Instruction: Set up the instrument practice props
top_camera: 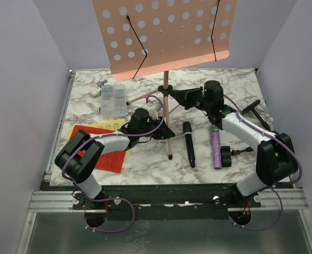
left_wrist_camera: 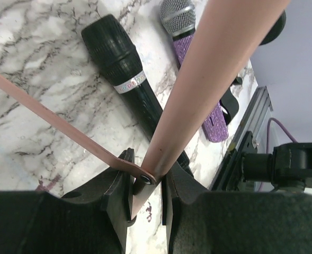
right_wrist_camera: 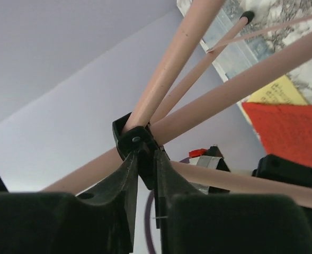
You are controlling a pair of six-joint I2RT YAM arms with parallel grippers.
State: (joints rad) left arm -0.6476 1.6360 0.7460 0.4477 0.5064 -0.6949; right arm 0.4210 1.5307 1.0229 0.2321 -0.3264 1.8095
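The pink perforated music rack (top_camera: 166,32) stands upright at the back on thin tripod legs (top_camera: 169,132). My left gripper (top_camera: 158,129) is shut on the front leg (left_wrist_camera: 198,90) next to its brace strut (left_wrist_camera: 55,121). My right gripper (top_camera: 185,97) is shut on the black tripod hub (right_wrist_camera: 136,143) where the legs meet. The black microphone (top_camera: 189,144) and the purple glitter microphone (top_camera: 216,149) lie side by side at the front middle, and both show in the left wrist view, black (left_wrist_camera: 126,79) and purple (left_wrist_camera: 195,58). The red sheet (top_camera: 105,151) and the yellow sheet (top_camera: 100,126) lie at the left.
A clear plastic compartment box (top_camera: 114,100) sits at the back left. One black round-based mic holder (top_camera: 227,155) lies beside the purple microphone, another (top_camera: 256,108) at the right behind my right arm. Grey walls close in the table on three sides.
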